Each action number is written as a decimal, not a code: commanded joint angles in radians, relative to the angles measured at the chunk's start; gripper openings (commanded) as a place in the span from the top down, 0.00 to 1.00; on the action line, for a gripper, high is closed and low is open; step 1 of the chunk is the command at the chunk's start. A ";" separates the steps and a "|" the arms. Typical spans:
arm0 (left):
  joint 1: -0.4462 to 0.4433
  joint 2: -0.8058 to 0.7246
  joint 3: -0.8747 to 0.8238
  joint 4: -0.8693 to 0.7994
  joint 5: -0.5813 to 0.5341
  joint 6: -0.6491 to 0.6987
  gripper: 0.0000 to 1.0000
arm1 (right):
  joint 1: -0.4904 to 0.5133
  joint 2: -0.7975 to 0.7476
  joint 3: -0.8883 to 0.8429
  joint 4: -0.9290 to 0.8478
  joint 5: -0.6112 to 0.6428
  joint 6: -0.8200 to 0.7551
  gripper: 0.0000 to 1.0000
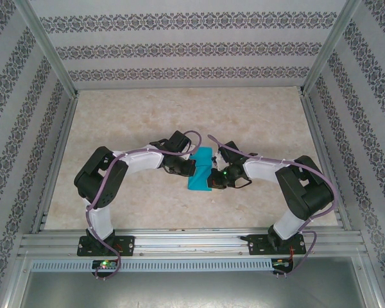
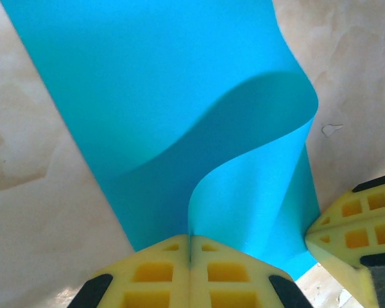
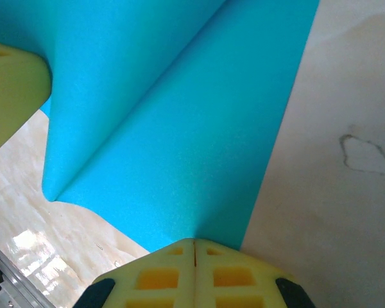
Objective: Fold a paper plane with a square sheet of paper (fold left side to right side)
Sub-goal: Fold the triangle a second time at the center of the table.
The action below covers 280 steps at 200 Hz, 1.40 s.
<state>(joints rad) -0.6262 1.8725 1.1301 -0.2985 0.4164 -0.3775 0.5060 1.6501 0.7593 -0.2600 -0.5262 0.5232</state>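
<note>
Left wrist | left tool clenched on square sheet of paper (image 2: 147, 83), right tool shut, pressing on it | risk: uneven pull skews crease, edge slips

Bright, even light; soft shadows

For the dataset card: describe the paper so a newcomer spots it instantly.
Start at the beige marbled table, and look to its middle where the two arms meet. Between the left gripper and right gripper, the left shut on its edge and the right shut and pressing on it, lies the square sheet of paper. It is the one teal-blue thing there, plain and curled over on itself.
</note>
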 commanded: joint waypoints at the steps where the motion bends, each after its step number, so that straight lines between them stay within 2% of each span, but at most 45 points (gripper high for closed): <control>1: 0.014 0.018 0.022 -0.038 -0.027 0.029 1.00 | -0.010 0.027 -0.005 -0.061 0.052 -0.016 1.00; 132: 0.016 0.053 0.023 -0.015 -0.027 0.032 1.00 | -0.012 0.027 0.003 -0.062 0.045 -0.013 1.00; 165: 0.016 0.067 0.020 -0.019 -0.025 0.038 1.00 | -0.026 0.002 0.003 -0.032 -0.010 0.003 1.00; 208: 0.016 0.073 0.008 -0.021 -0.021 0.034 1.00 | -0.075 -0.098 -0.016 0.072 -0.122 0.062 1.00; 235: 0.016 0.071 0.004 -0.019 -0.019 0.032 1.00 | -0.066 -0.086 -0.053 0.266 -0.179 0.171 1.00; 255: 0.015 0.073 0.003 -0.017 -0.019 0.028 1.00 | -0.038 -0.049 -0.053 0.372 -0.163 0.234 1.00; 280: 0.015 0.073 0.003 -0.013 -0.014 0.025 1.00 | -0.014 -0.003 -0.030 0.410 -0.110 0.254 1.00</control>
<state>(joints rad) -0.6243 1.9049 1.1397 -0.3027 0.4034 -0.3687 0.4698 1.6054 0.7185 0.0364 -0.6556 0.7136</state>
